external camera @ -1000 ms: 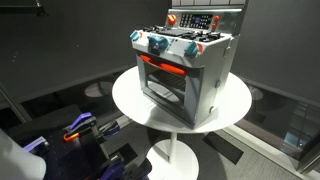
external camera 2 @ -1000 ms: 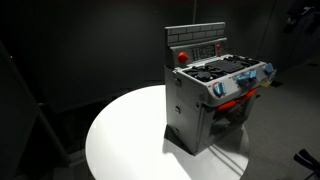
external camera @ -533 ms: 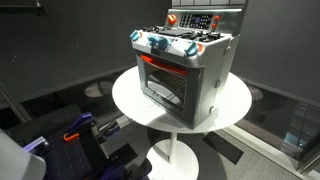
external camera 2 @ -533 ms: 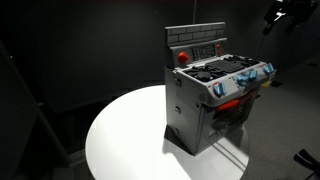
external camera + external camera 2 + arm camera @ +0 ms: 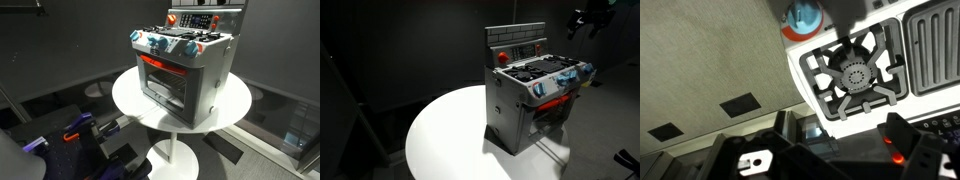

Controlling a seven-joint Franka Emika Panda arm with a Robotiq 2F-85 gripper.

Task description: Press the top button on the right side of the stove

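"One step is in hand, and it's only the approach. The gripper (image 5: 588,18) hangs in the air, touching nothing."

"And its jaws?"

"In the wrist view the fingers (image 5: 750,160) stand wide apart, with nothing between them."

"Where is the stove from there?"

"The stove (image 5: 535,95) is below the gripper and off to one side, on the round white table (image 5: 440,140). The wrist view looks down on a burner grate (image 5: 852,75) just ahead of the fingers, with a blue-white knob (image 5: 805,15) farther out."

"And the button?"

"I take it to be on the upright back panel (image 5: 520,38), where two red-orange buttons show one above the other. I'd say no press has been made yet."

"So what does the next move call for?"

"Going down and across to the panel's right side. One fingertip should line up on the topmost button, then give a short, straight push. I'd keep it gentle, because a stove this small may slide on the table."
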